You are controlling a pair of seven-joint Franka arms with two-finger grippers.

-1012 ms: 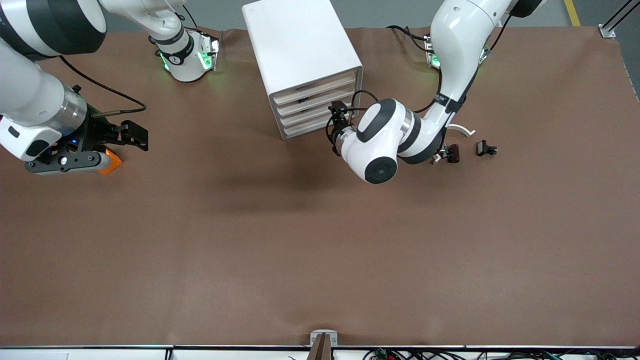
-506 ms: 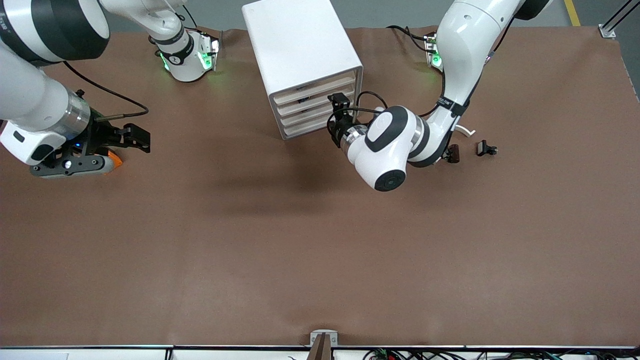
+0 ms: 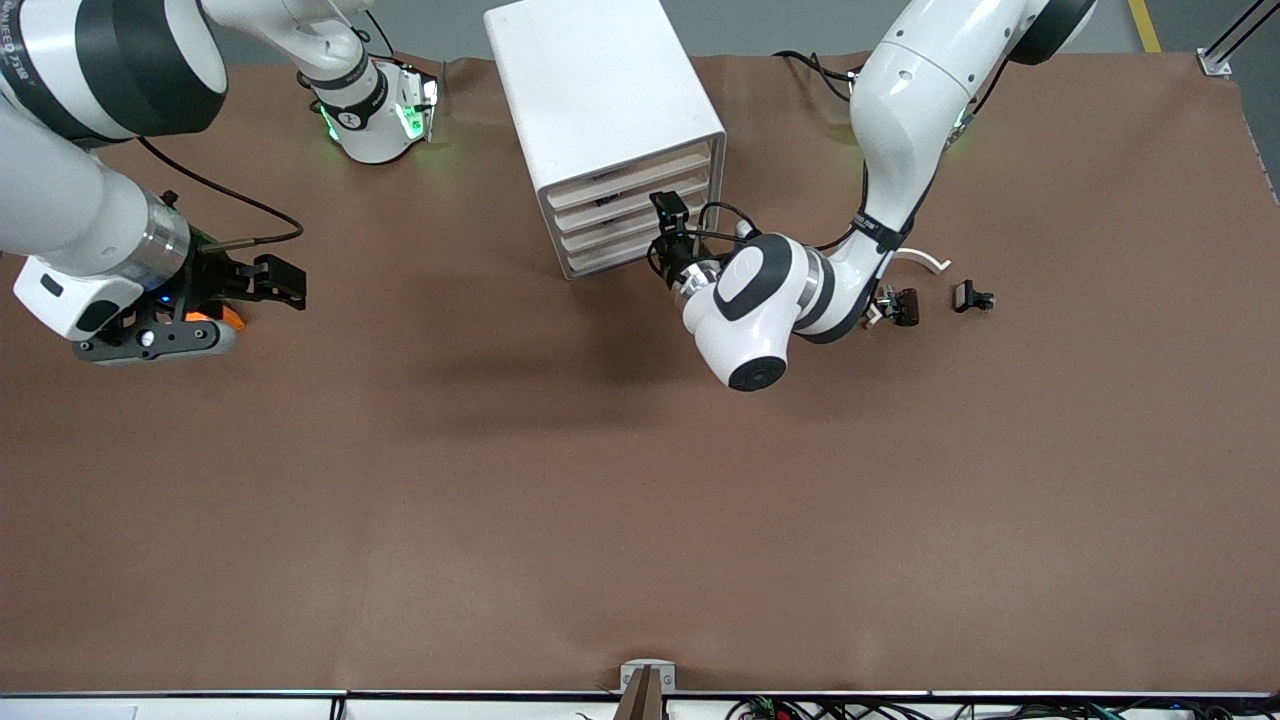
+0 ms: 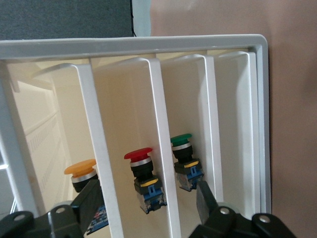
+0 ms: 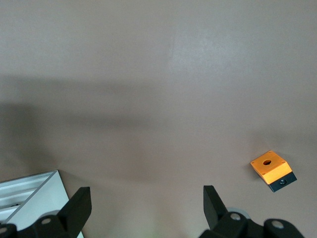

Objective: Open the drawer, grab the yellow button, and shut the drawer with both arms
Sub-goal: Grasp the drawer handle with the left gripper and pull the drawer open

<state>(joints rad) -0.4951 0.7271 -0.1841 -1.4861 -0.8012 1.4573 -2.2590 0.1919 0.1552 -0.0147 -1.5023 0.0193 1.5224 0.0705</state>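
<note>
Left gripper (image 4: 148, 208): held open, empty, at the cabinet (image 3: 600, 120) front.
Right gripper (image 5: 143, 208): open, empty, waiting over the orange block (image 5: 272, 170).
Button (image 4: 81, 173): orange-capped, seen inside a drawer (image 4: 106, 163) beside red and green ones.
Handling: judged light, rigid, smooth-capped; best pinched across the dark body below the cap.

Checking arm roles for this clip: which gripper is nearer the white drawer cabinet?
Left. The left gripper sits right at the front of the cabinet, fingers open. The right gripper hangs open over the table toward the right arm's end, well apart from it.
</note>
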